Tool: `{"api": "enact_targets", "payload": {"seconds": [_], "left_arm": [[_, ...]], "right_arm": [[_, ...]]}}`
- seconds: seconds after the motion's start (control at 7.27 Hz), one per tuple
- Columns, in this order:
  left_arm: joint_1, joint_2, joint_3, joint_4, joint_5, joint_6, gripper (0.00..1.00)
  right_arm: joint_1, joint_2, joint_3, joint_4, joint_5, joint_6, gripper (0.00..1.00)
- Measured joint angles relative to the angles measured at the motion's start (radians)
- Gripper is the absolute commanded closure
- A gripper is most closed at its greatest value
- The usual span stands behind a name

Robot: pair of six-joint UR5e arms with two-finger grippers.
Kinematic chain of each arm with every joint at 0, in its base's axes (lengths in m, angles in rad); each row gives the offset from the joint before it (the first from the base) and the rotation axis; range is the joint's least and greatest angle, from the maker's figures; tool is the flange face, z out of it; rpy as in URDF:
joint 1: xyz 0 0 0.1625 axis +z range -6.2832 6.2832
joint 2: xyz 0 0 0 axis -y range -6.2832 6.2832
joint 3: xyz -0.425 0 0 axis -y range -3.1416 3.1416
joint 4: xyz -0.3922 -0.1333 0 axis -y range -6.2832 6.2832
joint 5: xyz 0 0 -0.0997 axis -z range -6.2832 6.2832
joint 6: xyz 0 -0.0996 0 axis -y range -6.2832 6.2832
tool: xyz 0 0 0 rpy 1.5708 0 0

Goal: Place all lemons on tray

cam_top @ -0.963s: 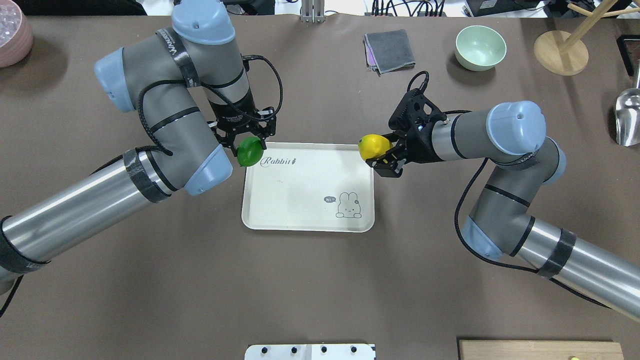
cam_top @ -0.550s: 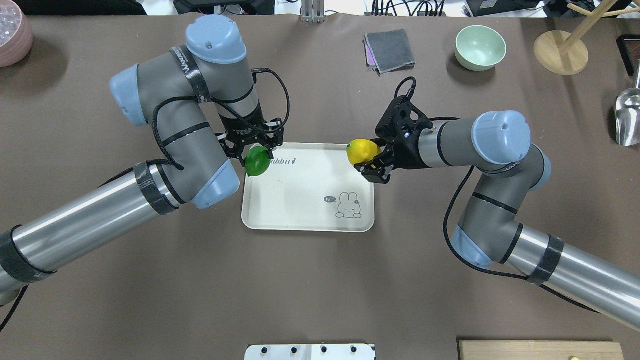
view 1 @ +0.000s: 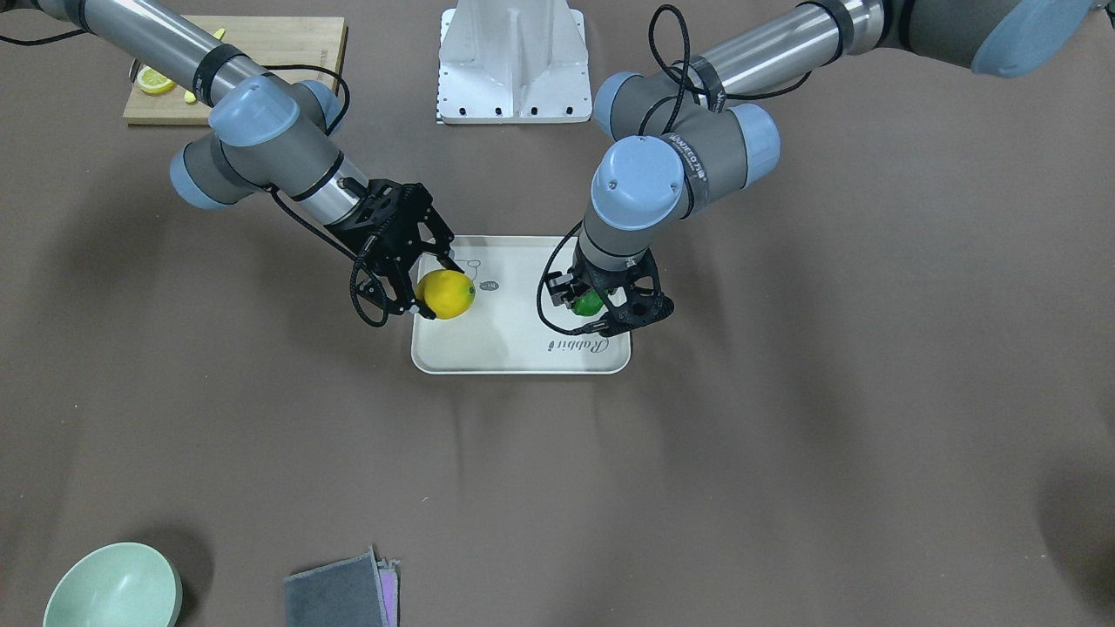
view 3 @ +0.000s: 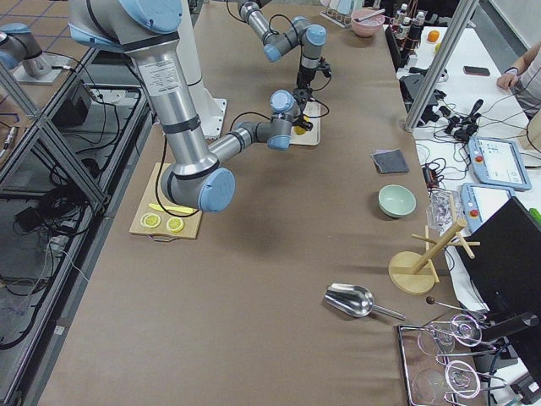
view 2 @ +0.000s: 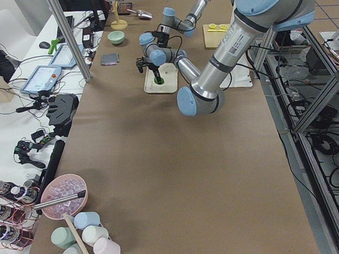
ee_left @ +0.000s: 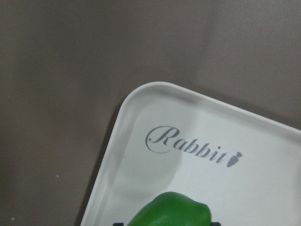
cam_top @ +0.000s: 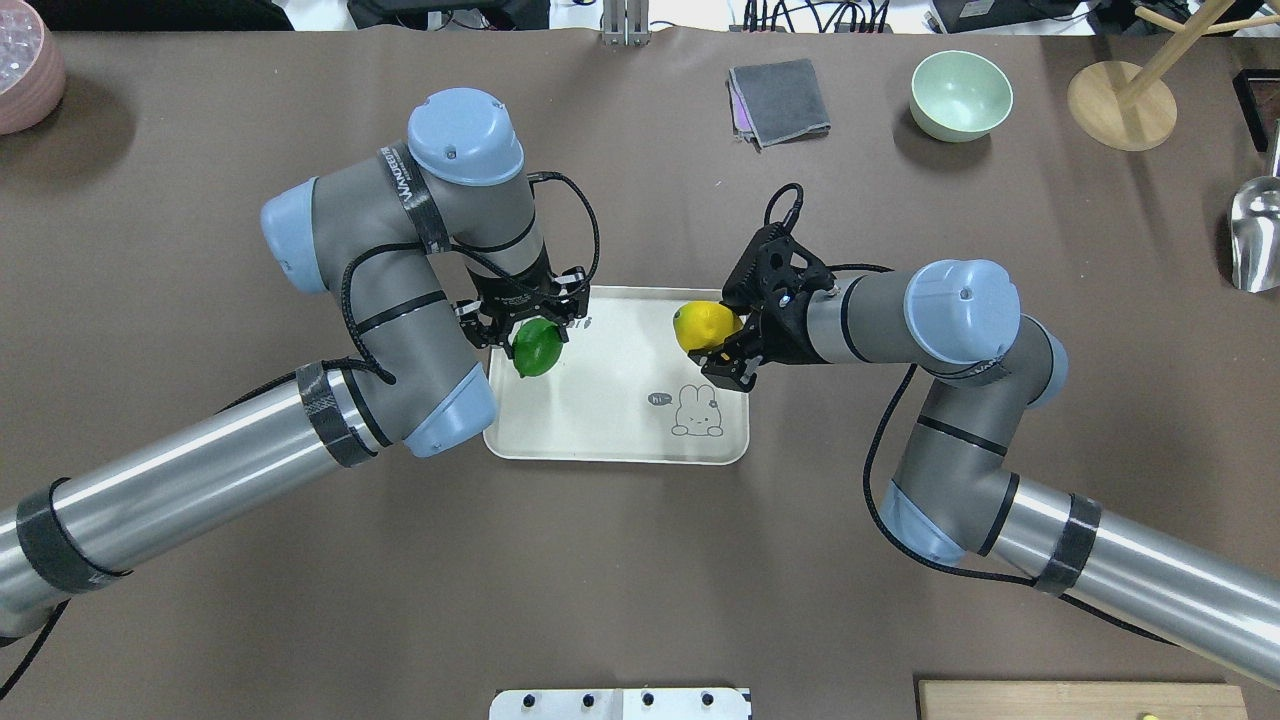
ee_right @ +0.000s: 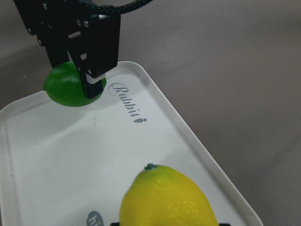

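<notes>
The cream-white tray (cam_top: pixel 610 405) with "Rabbit" script lies at the table's middle. My left gripper (cam_top: pixel 535 338) is shut on the green lemon (cam_top: pixel 538 350) and holds it over the tray's far left corner. The green lemon also shows in the left wrist view (ee_left: pixel 171 211) and the right wrist view (ee_right: pixel 68 89). My right gripper (cam_top: pixel 716 345) is shut on the yellow lemon (cam_top: pixel 702 326) and holds it over the tray's right side. The yellow lemon's dark tip points inward (ee_right: pixel 167 200). I cannot tell whether either fruit touches the tray.
A wooden cutting board (view 1: pixel 261 43) with lemon slices (view 1: pixel 157 81) lies by the robot's base on its right. A grey cloth (cam_top: pixel 778 100), a green bowl (cam_top: pixel 961 95), a wooden stand (cam_top: pixel 1120 105) and a metal scoop (cam_top: pixel 1255 235) sit at the far right.
Both arms have moved inward. The green lemon has gone from beyond the tray's left rim to over its corner. The yellow lemon has gone from the right rim to over the tray.
</notes>
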Motion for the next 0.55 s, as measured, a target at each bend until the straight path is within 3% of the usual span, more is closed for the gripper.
{"api": "enact_targets", "payload": {"seconds": [0.41,0.55], "left_arm": [[-0.023,0.02,-0.051,0.019,-0.015,0.012,0.02],[-0.074,0.08,-0.125,0.05,-0.052,0.066,0.02]], "right_arm": [[-0.003,0.0,-0.01,0.001,-0.001,0.0,0.42],[-0.003,-0.001,-0.012,0.001,-0.001,0.0,0.25]]}}
